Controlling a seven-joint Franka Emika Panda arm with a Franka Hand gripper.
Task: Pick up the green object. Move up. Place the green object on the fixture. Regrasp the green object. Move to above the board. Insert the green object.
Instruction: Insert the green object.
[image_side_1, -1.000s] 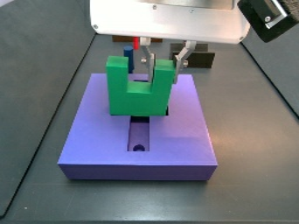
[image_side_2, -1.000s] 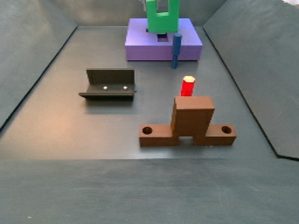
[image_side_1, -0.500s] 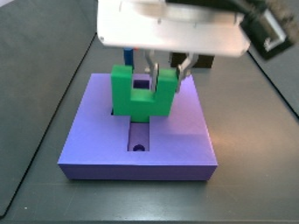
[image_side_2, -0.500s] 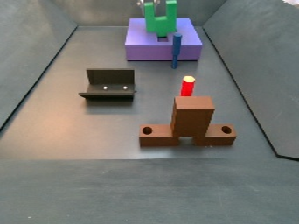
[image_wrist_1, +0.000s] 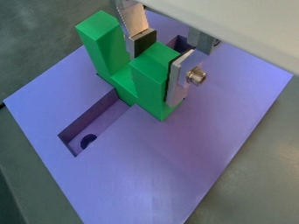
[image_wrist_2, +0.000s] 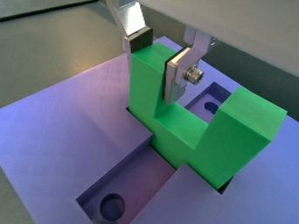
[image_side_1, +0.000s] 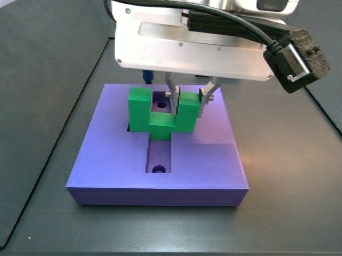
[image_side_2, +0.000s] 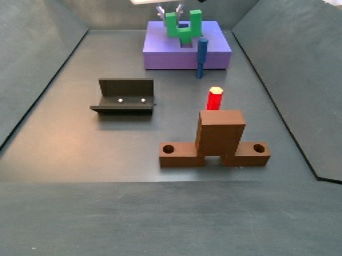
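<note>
Green object (image_wrist_1: 135, 72) sits partly sunk in the board's (image_wrist_1: 222, 166) slot: insertion step, apparently. Gripper (image_wrist_1: 158, 59) at its 12 o'clock clamps one prong; next, press straight down.

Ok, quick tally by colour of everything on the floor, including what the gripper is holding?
Green: 1, the green object, one prong clamped by the gripper, in the board slot
Purple: 1, the board
Blue: 1, the blue peg
Red: 1, the red peg
Brown: 1, the brown base
Dark: 1, the fixture
Total: 6
</note>
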